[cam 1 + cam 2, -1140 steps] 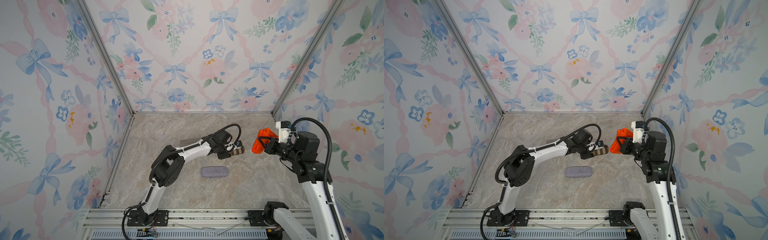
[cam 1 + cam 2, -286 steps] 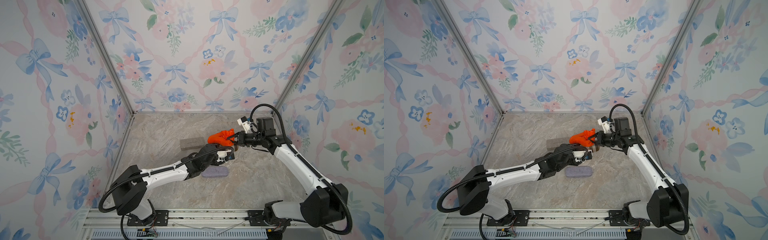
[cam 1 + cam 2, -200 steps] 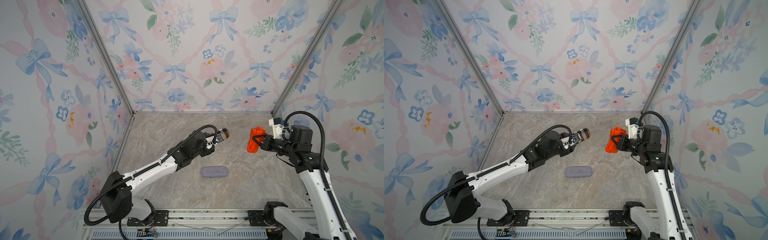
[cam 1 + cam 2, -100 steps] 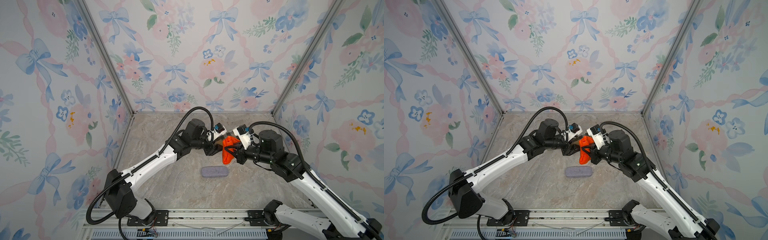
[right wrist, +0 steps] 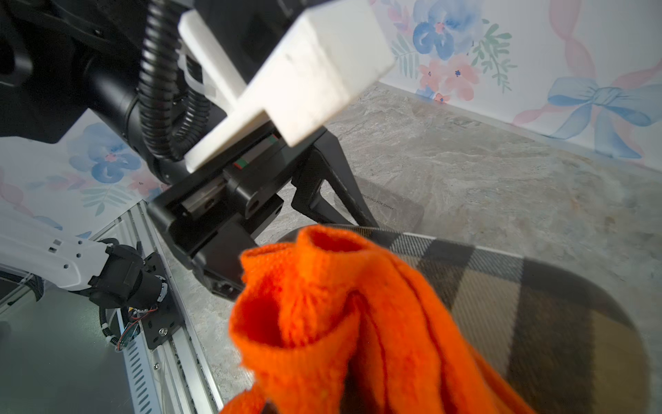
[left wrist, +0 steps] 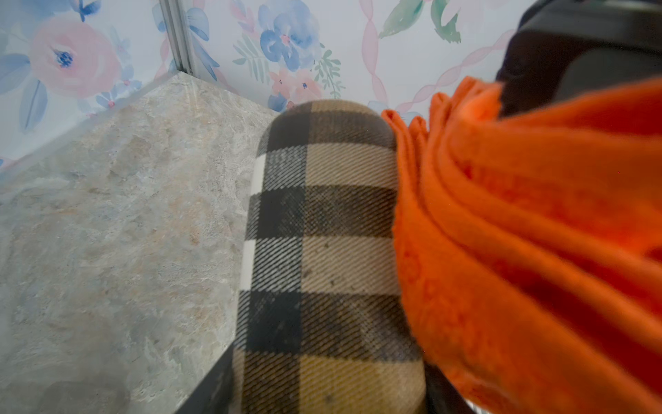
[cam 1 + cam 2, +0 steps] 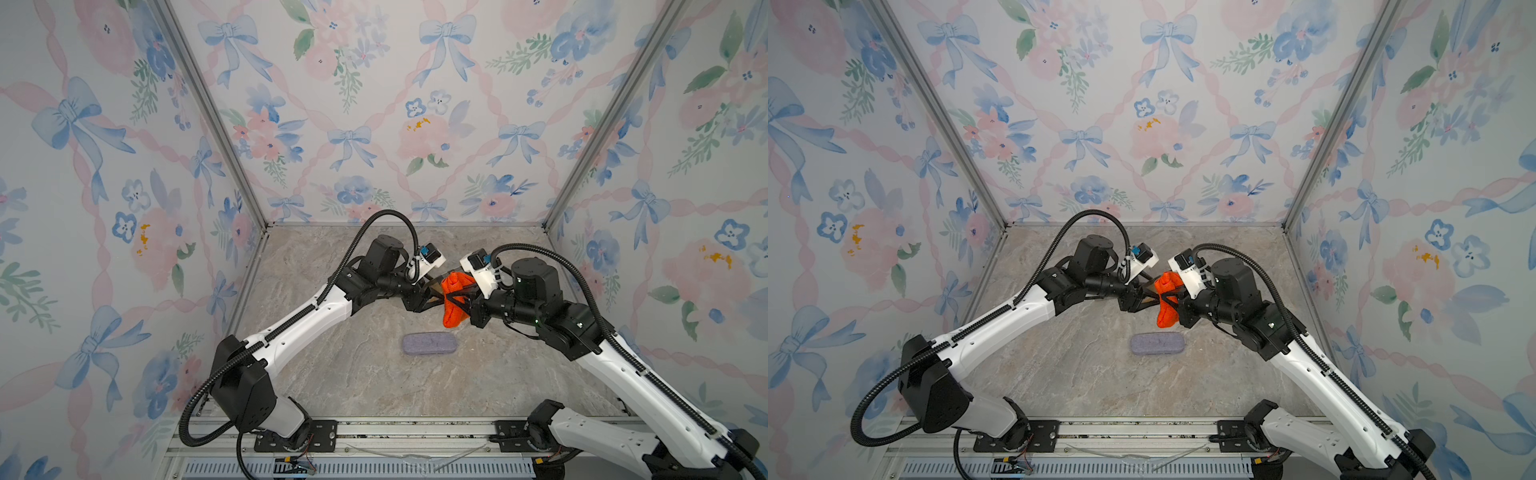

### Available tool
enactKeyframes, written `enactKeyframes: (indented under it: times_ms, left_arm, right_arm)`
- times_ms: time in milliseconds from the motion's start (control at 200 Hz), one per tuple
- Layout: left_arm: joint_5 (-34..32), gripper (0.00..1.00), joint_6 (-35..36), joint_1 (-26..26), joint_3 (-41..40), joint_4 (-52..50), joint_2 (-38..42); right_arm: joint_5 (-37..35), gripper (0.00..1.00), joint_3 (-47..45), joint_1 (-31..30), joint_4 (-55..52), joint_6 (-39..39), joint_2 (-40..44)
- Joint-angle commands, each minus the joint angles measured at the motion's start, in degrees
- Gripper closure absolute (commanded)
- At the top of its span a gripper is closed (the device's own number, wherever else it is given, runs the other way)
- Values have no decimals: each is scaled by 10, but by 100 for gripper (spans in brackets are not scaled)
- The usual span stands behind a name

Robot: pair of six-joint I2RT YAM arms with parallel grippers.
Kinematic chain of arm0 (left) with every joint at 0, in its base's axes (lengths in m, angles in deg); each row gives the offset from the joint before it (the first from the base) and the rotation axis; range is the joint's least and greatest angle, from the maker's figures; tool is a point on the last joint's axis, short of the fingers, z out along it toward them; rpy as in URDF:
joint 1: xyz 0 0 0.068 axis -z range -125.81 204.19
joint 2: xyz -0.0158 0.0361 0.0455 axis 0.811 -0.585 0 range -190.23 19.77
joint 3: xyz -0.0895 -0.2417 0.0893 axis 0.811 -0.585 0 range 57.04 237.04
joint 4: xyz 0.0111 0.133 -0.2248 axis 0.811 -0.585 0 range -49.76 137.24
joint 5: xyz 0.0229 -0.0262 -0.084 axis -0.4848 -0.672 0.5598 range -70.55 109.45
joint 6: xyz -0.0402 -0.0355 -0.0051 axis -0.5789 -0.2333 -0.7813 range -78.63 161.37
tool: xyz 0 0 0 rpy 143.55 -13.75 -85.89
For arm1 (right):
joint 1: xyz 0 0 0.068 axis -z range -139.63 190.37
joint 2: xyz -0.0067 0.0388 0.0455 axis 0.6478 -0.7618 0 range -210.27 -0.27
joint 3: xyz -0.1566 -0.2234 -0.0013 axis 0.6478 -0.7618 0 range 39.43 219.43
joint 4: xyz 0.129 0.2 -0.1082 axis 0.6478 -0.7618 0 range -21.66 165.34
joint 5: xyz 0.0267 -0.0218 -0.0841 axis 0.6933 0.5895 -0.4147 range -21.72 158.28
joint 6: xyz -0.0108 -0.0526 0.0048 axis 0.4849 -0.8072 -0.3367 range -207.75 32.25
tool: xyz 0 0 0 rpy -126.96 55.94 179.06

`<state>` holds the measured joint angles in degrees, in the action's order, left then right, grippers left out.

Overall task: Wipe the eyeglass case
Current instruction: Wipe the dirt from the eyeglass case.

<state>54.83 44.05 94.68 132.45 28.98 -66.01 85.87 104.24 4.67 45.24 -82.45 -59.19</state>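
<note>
over the desk's back half, left gripper clasps a plaid eyeglass case; right gripper clamps an orange cloth touching it.

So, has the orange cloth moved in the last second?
Yes. The orange cloth has shifted left, from right of the grey pouch to in line with its right end.

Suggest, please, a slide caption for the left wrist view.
Wrist close-up: orange cloth laid against the side of the held plaid case, above the marble table.
</note>
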Motion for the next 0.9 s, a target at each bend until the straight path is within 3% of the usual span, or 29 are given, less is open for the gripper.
enactKeyframes:
  times_ms: [0,65,125,305,410,480,570,620,895]
  left_arm:
    - [152,67,10,20,19,18,11]
    - [160,67,7,15,18,18,16]
    - [164,66,6,11,17,18,20]
    - [168,66,2,11,20,18,14]
    - [168,66,2,10,24,18,10]
    - [171,66,2,7,24,17,11]
    - [168,66,7,2,20,14,17]
    - [166,66,9,1,18,14,18]
    - [163,67,13,-6,24,14,15]
  right_arm:
    - [-36,100,10,76,18,-21,-19]
    - [6,100,12,134,6,-14,-16]
    - [17,100,12,141,1,-12,-14]
    - [57,100,-34,50,107,50,-28]
    - [55,100,-10,25,103,32,-52]
    - [41,100,16,67,63,12,-55]
    - [136,100,12,186,89,42,-51]
    - [151,100,24,208,76,40,-57]
    - [91,100,25,9,87,29,-99]
